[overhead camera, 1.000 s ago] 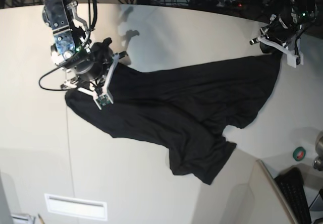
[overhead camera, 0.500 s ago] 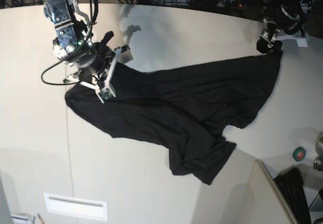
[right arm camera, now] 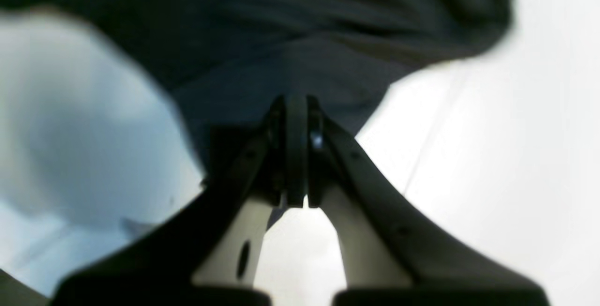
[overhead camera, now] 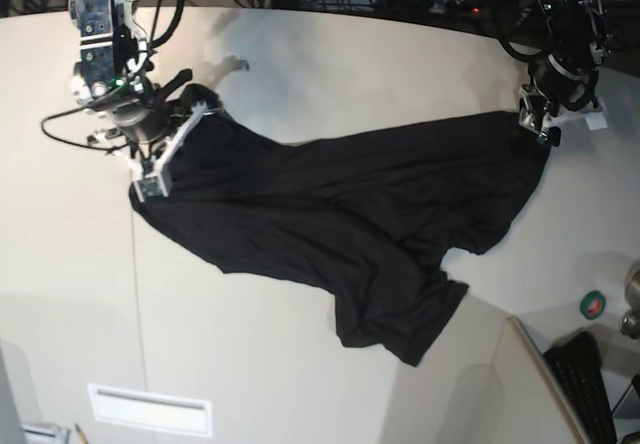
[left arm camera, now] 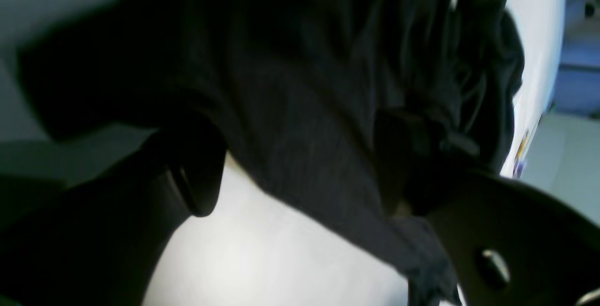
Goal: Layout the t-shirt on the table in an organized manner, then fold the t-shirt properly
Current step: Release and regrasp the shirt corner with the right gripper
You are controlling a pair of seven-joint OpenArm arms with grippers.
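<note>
The table (overhead camera: 330,54), one off-white top with a thin seam line, fills the base view and carries everything else. One black t-shirt (overhead camera: 350,214) lies spread across it in a loose diagonal band, rumpled rather than flat, with a bunched lobe at its lower end.

Two arms reach in from the far edge. The arm bearing the right gripper (overhead camera: 180,109) comes down steeply at the base view's left, its wrist bent so that the fingers lie low over the cloth. In the right wrist view the right gripper (right arm camera: 296,156) has its fingers pressed together with nothing caught between them; the shirt stretches away ahead of the fingertips, and bare table lies to either side of them. This hand is thus closed and empty over the t-shirt (right arm camera: 281,39) at its upper-left edge.

The arm bearing the left gripper (overhead camera: 540,124) descends at the base view's right, ending at the shirt's far corner. In the left wrist view the left gripper (left arm camera: 300,165) stands with its two dark fingers (left arm camera: 197,175) well apart, released; the t-shirt (left arm camera: 304,85) passes between and beyond them, and pale table (left arm camera: 262,259) shows below the cloth. Whether a finger touches the fabric cannot be told from the blur.

Count: one table, one shirt, two arms, two grippers.
</note>
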